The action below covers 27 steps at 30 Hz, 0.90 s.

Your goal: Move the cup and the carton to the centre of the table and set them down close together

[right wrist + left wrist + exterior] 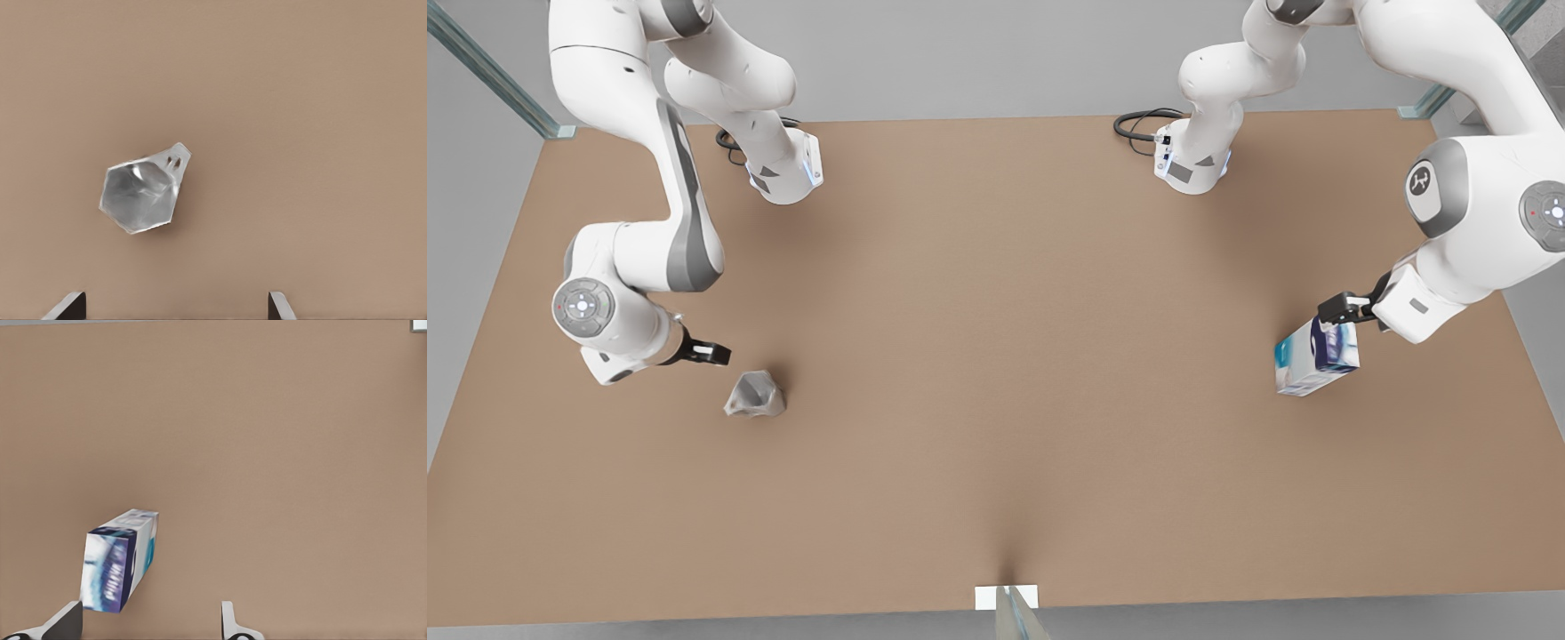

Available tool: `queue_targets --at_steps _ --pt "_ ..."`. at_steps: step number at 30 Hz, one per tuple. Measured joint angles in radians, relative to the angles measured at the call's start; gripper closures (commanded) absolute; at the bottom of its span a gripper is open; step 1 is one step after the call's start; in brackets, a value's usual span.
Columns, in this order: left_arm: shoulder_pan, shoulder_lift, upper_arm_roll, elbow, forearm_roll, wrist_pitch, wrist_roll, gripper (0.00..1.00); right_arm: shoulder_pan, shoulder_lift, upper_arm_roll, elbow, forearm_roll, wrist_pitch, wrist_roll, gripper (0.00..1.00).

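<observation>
Currently carton (1316,360) upright, cup (755,395) upright

Cup (755,395) front view's left, carton (1316,357) far right, both on table (996,356).

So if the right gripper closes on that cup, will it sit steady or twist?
It may twist: the cup has a faceted, angular body, so flat fingers could land on a slanted face. It looks small and probably light, so a nudge from the right gripper, open beside it, might slide it across the table. Its small handle makes it lopsided.
</observation>
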Motion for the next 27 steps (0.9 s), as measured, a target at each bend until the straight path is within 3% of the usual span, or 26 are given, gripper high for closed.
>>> queue_targets --at_steps 8,27 --pt "0.0 0.005 0.0 -0.001 0.0 -0.015 0.0 0.0 0.053 0.053 0.004 -0.022 0.061 0.085 -0.022 0.0" --pt "0.003 0.006 0.0 -0.003 0.0 -0.029 0.0 0.0 -0.006 0.139 -0.005 -0.073 0.06 0.235 -0.013 0.0"
